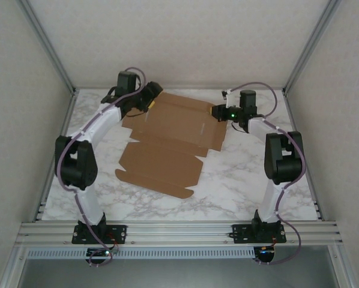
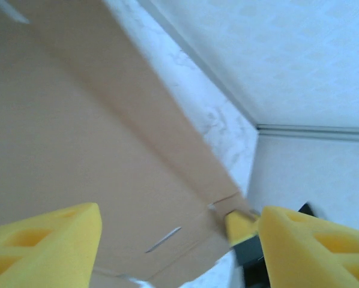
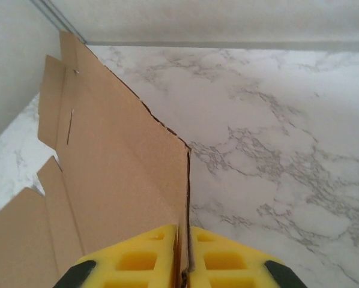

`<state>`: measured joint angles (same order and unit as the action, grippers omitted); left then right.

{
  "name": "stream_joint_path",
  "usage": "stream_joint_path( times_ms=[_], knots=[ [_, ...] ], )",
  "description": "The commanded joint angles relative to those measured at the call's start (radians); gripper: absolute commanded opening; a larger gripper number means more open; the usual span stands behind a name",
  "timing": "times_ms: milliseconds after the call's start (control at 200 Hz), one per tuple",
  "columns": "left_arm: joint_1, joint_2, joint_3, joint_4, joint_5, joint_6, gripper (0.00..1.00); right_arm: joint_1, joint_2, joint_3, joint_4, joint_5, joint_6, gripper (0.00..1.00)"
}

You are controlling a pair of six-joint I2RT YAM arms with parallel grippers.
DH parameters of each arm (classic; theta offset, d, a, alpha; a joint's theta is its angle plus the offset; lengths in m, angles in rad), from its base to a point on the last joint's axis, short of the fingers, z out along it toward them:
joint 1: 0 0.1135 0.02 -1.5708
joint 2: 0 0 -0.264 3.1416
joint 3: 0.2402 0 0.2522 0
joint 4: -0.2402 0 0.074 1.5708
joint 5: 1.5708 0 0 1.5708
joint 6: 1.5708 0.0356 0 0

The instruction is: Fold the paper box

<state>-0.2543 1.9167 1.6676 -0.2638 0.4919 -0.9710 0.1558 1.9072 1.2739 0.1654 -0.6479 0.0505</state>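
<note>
The paper box (image 1: 167, 141) is a flat brown die-cut sheet with flaps and slots, spread over the middle of the marble table. My right gripper (image 1: 217, 112) is shut on its right edge; in the right wrist view the yellow pads (image 3: 137, 261) pinch the cardboard (image 3: 119, 174), which stands up on edge ahead of them. My left gripper (image 1: 148, 101) hovers at the sheet's far left corner, open. Its yellow fingers (image 2: 41, 246) are wide apart, with the cardboard (image 2: 77, 138) lying beyond them. The right gripper's pad (image 2: 239, 225) shows at the sheet's far corner.
The marble table (image 1: 245, 180) is boxed in by white walls (image 1: 179, 42) at the back and sides, with aluminium posts in the corners. A metal rail (image 1: 179, 231) carrying both arm bases runs along the near edge.
</note>
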Motion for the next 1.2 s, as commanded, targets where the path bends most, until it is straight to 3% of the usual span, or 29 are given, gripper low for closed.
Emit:
stream_joint_path(
  times_ms=[0,185,561,881,1197],
  knots=[
    [-0.042,0.120,0.139,-0.156,0.022,-0.144,0.74,0.018,-0.082,-0.030,0.074,0.090,-0.107,0.11],
    [-0.055,0.267,0.365,-0.308,-0.003,-0.248,0.77,0.021,-0.139,-0.079,0.110,0.123,-0.141,0.12],
    [-0.057,0.404,0.570,-0.379,-0.021,-0.331,0.78,0.053,-0.185,-0.123,0.108,0.157,-0.231,0.16],
    [-0.056,0.388,0.597,-0.505,-0.078,-0.314,0.78,0.091,-0.269,-0.202,0.175,0.281,-0.411,0.21],
    [-0.041,0.377,0.587,-0.496,-0.055,-0.320,0.79,0.097,-0.325,-0.288,0.284,0.209,-0.503,0.23]
  ],
)
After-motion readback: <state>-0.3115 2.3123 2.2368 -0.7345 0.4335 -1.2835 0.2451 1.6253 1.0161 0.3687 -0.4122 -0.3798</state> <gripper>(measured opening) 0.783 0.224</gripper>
